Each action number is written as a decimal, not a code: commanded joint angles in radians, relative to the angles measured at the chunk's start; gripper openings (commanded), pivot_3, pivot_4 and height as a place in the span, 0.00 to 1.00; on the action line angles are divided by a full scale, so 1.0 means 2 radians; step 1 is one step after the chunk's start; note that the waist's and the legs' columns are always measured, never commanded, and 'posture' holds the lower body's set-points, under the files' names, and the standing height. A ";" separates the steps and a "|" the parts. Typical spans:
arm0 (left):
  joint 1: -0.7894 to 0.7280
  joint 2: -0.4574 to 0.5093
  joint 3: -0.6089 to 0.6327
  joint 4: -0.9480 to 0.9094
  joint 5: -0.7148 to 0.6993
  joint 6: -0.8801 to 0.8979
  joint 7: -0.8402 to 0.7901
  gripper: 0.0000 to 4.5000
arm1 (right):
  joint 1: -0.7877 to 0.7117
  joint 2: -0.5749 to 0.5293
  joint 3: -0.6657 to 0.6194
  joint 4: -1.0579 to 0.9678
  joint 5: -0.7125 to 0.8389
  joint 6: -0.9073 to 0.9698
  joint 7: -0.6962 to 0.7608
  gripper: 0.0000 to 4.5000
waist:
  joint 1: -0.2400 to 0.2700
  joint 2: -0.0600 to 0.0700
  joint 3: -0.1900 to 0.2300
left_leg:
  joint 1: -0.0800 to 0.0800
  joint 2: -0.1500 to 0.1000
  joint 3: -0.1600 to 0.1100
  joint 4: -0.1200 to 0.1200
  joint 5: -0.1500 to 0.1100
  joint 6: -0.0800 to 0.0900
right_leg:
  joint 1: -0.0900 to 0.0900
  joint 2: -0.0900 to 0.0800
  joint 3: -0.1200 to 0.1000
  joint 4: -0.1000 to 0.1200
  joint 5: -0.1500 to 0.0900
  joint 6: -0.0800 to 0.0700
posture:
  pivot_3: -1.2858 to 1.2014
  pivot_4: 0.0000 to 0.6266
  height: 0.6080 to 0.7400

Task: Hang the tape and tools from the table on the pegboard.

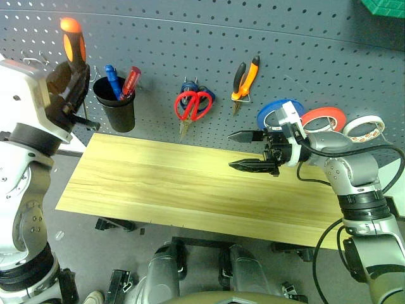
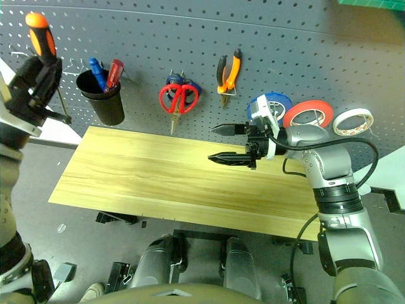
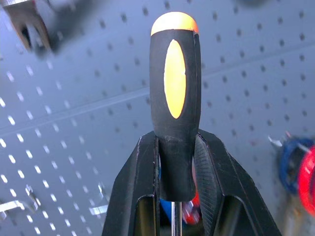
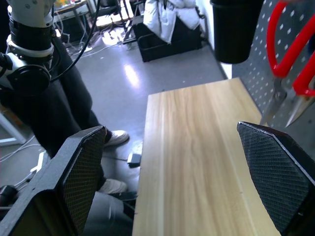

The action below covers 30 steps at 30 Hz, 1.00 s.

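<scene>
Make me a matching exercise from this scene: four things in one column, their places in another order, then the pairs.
Things:
1. orange-and-black screwdriver
2. red-looped scissors
3. pliers
4. blue screwdriver

Places:
A. standing in the black cup
B. hanging on the pegboard between the scissors and the blue tape roll
C. held in the left gripper
D. hanging on the pegboard just right of the cup

Pairs: 1-C, 2-D, 3-B, 4-A

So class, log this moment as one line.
left gripper: shut on screwdriver, raised at pegboard | right gripper: open over table
</scene>
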 commanded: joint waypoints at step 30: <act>-0.172 -0.058 -0.096 0.345 0.088 -0.240 0.003 0.43 | -0.006 -0.004 -0.027 -0.017 -0.008 -0.024 -0.029 1.00 | -0.016 0.001 -0.011 | 0.001 0.000 0.000 0.001 0.001 0.000 | 0.001 0.001 0.000 0.001 0.000 0.000 | 0.50 0.14 0.95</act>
